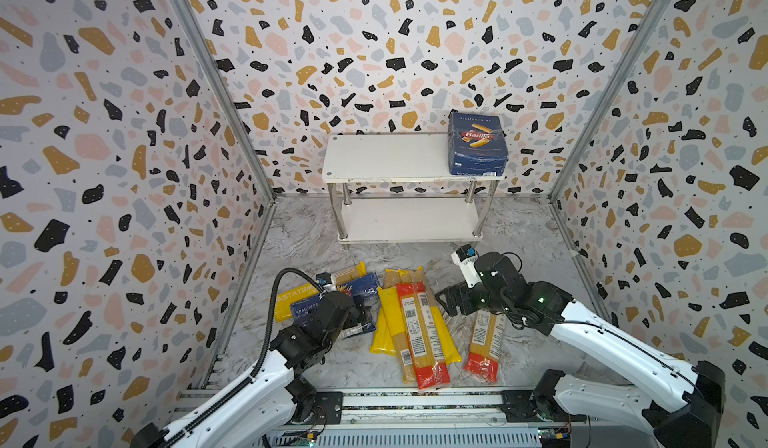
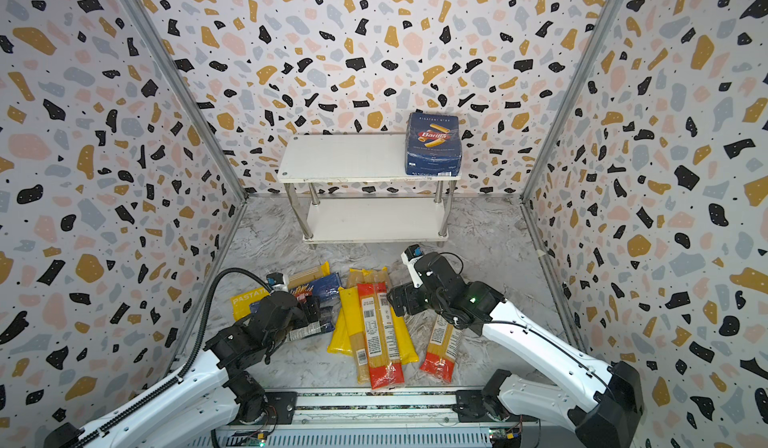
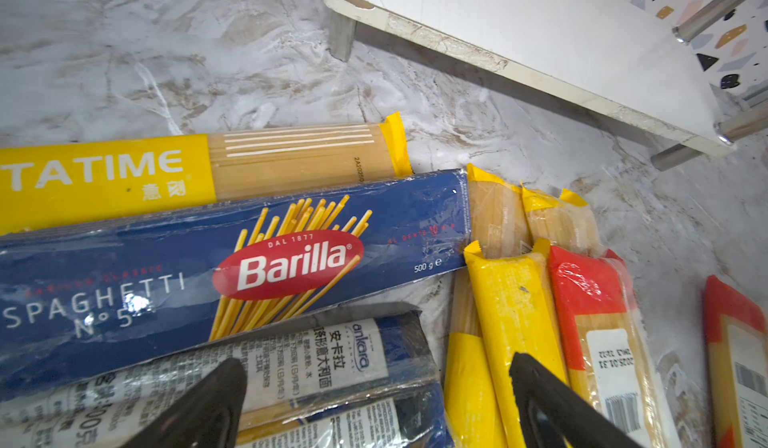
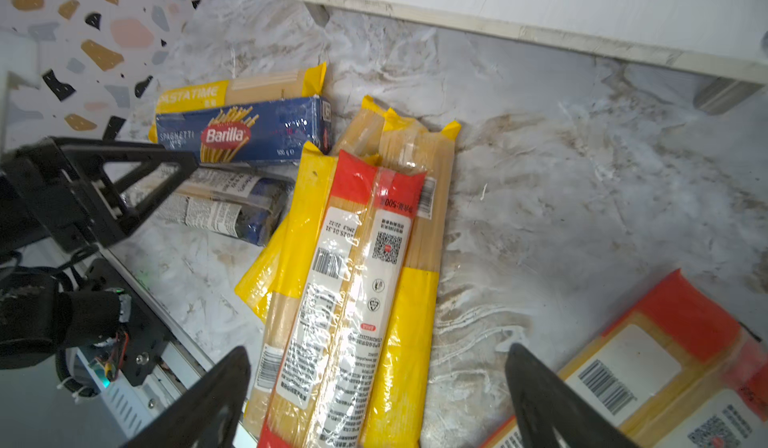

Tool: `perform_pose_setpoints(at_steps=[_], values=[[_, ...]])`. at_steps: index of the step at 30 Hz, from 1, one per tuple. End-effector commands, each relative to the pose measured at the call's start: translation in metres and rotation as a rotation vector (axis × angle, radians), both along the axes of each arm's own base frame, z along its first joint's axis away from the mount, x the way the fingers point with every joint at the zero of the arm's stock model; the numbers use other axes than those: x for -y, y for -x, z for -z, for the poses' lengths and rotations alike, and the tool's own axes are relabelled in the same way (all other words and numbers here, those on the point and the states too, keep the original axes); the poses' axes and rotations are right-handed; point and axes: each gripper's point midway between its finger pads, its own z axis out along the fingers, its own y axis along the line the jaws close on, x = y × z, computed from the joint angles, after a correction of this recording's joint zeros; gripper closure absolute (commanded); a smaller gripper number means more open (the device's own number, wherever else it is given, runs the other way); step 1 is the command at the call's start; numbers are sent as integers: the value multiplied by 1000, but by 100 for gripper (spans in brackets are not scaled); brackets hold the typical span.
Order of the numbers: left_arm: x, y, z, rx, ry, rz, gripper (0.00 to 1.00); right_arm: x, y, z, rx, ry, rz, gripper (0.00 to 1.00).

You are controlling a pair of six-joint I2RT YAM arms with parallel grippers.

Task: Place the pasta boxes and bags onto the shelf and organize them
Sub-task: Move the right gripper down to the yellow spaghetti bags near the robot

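Left fingers (image 3: 199,412) spread wide over the blue-ended bag (image 3: 324,367), with the spaghetti box (image 3: 249,259) just beyond them. Right fingers (image 4: 548,400) are also wide, with the bag pile (image 4: 357,259) by one finger and a lone red-ended bag (image 4: 673,333) by the other. The rigatoni box (image 1: 478,144) sits on the shelf (image 1: 374,157), well beyond both.

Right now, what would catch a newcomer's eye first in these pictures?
A dark blue Barilla rigatoni box sits alone at the right end of the top board of the shelf. In front of it, yellow and red-ended spaghetti bags lie heaped on the marble floor beside a long Barilla spaghetti box. The left gripper and right gripper hang open over that heap.
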Motion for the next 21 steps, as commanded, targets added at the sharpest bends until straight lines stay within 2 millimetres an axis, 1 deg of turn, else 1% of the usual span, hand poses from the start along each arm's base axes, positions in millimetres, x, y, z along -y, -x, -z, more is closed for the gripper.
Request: perform_pose_setpoints(at_steps=[1,5,8,11,13,16,18,21], values=[[-14,-10,-6,28,-47,-87,1,-10,-2,-9,34,-59,-1,4],[-27,-23,-7,23,-41,-165,1,-25,2,-4,25,-70,-56,4],[-40,-29,-6,20,3,-229,0,-43,11,3,22,-62,-109,4],[-58,-31,-8,35,26,-307,1,-63,18,22,24,12,-143,5],[-72,-31,-12,52,32,-364,0,-72,17,37,42,98,-145,7],[-86,-29,-20,81,50,-424,0,-87,15,56,80,211,-149,9],[-93,-28,-24,99,58,-457,1,-97,13,65,98,260,-160,14],[-102,-28,-29,111,61,-491,0,-113,9,73,133,324,-173,14]])
